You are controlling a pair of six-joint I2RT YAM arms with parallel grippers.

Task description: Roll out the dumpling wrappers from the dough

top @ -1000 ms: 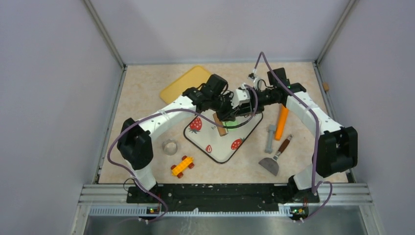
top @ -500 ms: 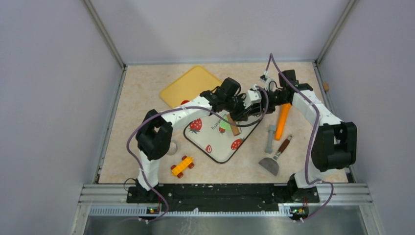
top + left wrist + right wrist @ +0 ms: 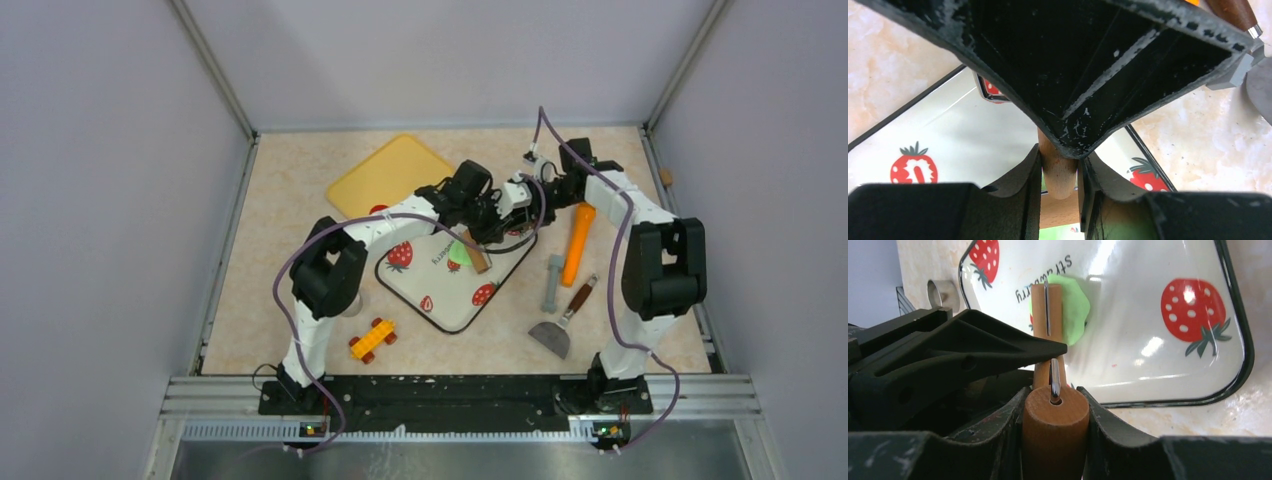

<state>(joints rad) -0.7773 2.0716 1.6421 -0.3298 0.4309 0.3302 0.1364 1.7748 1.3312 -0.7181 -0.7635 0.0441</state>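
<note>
1. both grippers are on one tool: the left gripper (image 3: pixel 1060 174) is closed partway on one wooden handle of the rolling pin (image 3: pixel 1047 310), and the right gripper (image 3: pixel 1054 426) is clamped on the other handle. neither has any slack.
2. the dough (image 3: pixel 1074 307) is a flattish green blob on the strawberry tray (image 3: pixel 1243 345), toward 12 o'clock of the tray's middle in the top view. the roller lies across one side of it, and the rest bulges out beside the barrel.
3. the step in hand looks like a rolling pass. to do it well, i would keep both handles level so the barrel presses evenly, and move the two arms together along one line.
4. i would use light pressure and short strokes, and keep the barrel inside the tray's raised rim. the lump is soft, so i expect it to spread and maybe stick to the wood.
5. the sheet looks thick and uneven, so i judge the wrappers a fair way off.
6. containers: the strawberry tray holds only the dough and the pin resting on it. a yellow tray (image 3: pixel 385 175) lies at its 11 o'clock, partly behind the left arm.
</note>
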